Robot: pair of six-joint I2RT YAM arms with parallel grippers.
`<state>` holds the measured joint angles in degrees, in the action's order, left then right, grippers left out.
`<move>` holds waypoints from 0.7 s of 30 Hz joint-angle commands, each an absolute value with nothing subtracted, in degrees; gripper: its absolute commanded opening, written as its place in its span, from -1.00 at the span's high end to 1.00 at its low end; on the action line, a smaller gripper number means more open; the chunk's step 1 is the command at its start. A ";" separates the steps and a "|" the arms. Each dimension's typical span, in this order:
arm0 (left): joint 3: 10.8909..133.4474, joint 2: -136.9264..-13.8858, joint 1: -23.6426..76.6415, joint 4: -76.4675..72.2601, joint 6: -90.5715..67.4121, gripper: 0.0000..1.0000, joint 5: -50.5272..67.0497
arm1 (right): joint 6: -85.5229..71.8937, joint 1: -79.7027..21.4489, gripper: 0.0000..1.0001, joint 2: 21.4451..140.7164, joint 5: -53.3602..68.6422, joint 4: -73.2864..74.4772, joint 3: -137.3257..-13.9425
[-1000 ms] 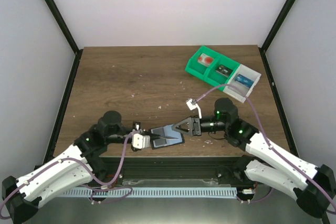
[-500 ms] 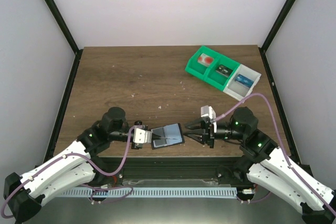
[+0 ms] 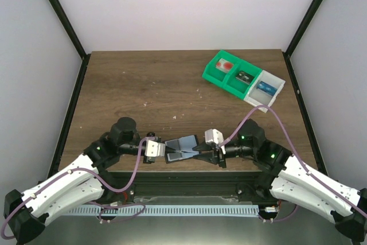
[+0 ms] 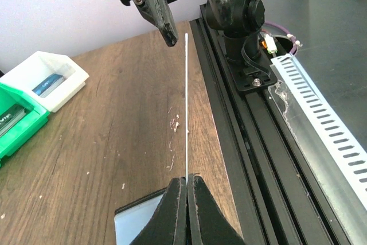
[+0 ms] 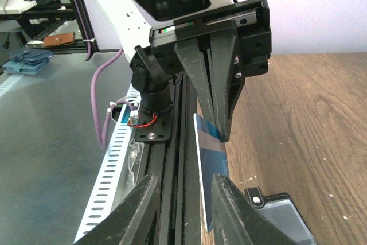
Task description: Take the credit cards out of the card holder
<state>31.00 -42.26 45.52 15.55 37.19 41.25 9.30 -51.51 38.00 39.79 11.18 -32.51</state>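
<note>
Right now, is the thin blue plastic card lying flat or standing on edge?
On edge: right wrist view shows the thin blue card upright, pinched in the shut left gripper.

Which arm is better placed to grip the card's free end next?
Right. The right claw stands open around the free end of the upright card; the left claw is shut on its other end.

Table (image 3: 143, 84): card holder (image 3: 183, 142) at near edge, tray (image 3: 243, 77) far right.
</note>
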 commanded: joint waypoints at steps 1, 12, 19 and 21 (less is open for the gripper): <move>31.74 -41.70 45.21 14.37 36.65 1.00 43.18 | 12.33 -52.11 0.49 38.83 37.67 11.90 -33.98; 31.30 -40.08 45.22 13.53 35.96 1.00 43.12 | 12.75 -52.22 0.87 41.34 36.35 13.72 -36.31; 31.51 -37.83 45.22 10.58 30.08 -0.02 39.17 | 1.95 -52.21 0.99 41.28 30.80 9.20 -37.30; 31.85 -37.29 45.26 9.69 27.23 -0.25 36.78 | -2.50 -52.21 0.99 42.87 27.38 9.86 -38.99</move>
<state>30.96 -38.59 45.45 13.26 32.38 39.99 7.11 -51.66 41.41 34.39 11.53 -34.22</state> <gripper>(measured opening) 0.540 0.018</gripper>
